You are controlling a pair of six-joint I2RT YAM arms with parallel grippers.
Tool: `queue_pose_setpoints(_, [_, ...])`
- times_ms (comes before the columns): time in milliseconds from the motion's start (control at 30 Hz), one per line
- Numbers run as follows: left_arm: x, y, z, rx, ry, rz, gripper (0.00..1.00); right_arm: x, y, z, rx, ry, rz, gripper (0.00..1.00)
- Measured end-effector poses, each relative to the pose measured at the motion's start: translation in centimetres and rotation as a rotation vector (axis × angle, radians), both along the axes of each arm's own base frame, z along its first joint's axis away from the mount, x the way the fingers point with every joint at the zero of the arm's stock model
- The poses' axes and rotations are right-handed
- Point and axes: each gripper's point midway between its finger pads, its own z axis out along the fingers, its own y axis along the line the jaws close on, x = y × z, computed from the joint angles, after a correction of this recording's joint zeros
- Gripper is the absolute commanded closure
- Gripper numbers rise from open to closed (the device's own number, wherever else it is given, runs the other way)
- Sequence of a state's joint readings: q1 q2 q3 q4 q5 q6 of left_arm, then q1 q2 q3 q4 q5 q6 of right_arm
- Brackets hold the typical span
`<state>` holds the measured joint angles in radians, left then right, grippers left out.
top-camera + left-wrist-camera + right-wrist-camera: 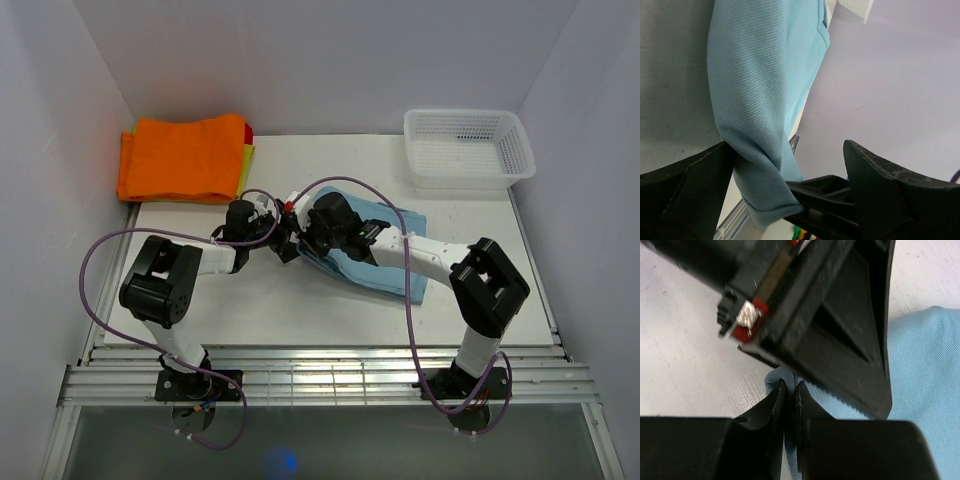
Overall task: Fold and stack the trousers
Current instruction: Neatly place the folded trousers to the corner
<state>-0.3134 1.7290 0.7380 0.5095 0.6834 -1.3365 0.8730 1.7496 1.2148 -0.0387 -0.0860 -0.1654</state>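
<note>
Sky-blue, thin and soft, the plain pair of cloth trousers (372,270) lies as a partly folded slab near the middle of the white table (300,310), with its right part beneath the right arm. Both grippers meet at its left edge.

The right gripper (790,395) has its fingers (774,407) pressed nearly together, pinching only a small corner of the blue cloth. The left gripper (786,150) stands wide apart. A rolled fold of the trousers lies against one of its fingers (685,195) and nothing is clamped. In the left wrist view a dark finger, likely the right gripper's, crosses the gap between them.

The chief risk is this crowding. If the left gripper closes where it stands, it may bite the other gripper's finger instead of the fabric, or the two may knock together. The right gripper's hold is on very little cloth, so a quick pull could slip it free and let the fold drop open. Because the cloth is thin and limp, lifting only one layer would drag the lower layers askew.

The bright orange folded garment (180,158) at the far left corner and the white mesh plastic basket (470,178) at the far right are well apart from all this.
</note>
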Motion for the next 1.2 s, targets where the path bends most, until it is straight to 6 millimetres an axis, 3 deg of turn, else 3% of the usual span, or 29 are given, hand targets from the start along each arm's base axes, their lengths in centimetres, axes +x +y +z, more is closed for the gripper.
queue_pose_setpoints(100, [-0.3,-0.7,-1.0,0.008,0.031,-0.010,0.14,0.2,0.0,-0.2,0.001,0.001,-0.013,0.92])
queue_pose_setpoints(200, [0.1,-1.0,-1.6,0.008,0.052,-0.009,0.20,0.6,0.0,-0.2,0.004,-0.002,-0.039,0.92])
queue_pose_setpoints(233, [0.4,-1.1,-1.7,0.009,0.056,-0.009,0.25,0.7,0.0,-0.1,0.008,-0.003,-0.047,0.92])
queue_pose_setpoints(267, [0.6,-1.1,-1.8,0.008,0.057,-0.007,0.36,0.8,0.0,-0.1,0.011,-0.007,-0.053,0.92])
queue_pose_setpoints(333, [0.7,-1.2,-1.9,0.006,0.063,-0.013,0.45,1.1,0.1,0.0,0.017,-0.014,-0.063,0.92])
queue_pose_setpoints(733, [1.2,-1.9,-2.0,-0.023,0.090,-0.038,0.38,1.8,0.0,-0.1,0.013,-0.036,-0.080,0.91])
queue_pose_setpoints(800, [1.1,-1.9,-2.0,-0.023,0.092,-0.039,0.37,1.9,0.0,-0.2,0.011,-0.039,-0.077,0.87])
queue_pose_setpoints(867, [1.1,-1.9,-2.1,-0.023,0.092,-0.038,0.40,1.8,0.0,-0.2,0.009,-0.042,-0.068,0.71])
queue_pose_setpoints(900, [1.1,-1.9,-2.1,-0.023,0.095,-0.036,0.48,1.7,0.0,-0.2,0.009,-0.041,-0.064,0.63])
queue_pose_setpoints(933, [1.1,-1.9,-2.1,-0.026,0.098,-0.033,0.53,1.5,0.1,-0.3,0.006,-0.038,-0.052,0.46])
queue_pose_setpoints(967, [1.2,-1.9,-2.0,-0.027,0.094,-0.028,0.57,1.2,0.2,-0.4,0.006,-0.029,-0.043,0.41])
queue_pose_setpoints(1033, [1.3,-1.9,-2.0,-0.024,0.089,-0.024,0.61,0.3,0.6,-0.6,-0.007,-0.030,-0.003,0.35])
queue_pose_setpoints(1200, [1.1,-2.0,-2.0,-0.026,0.090,-0.037,0.57,-0.5,0.2,-0.2,-0.030,-0.040,0.057,0.35])
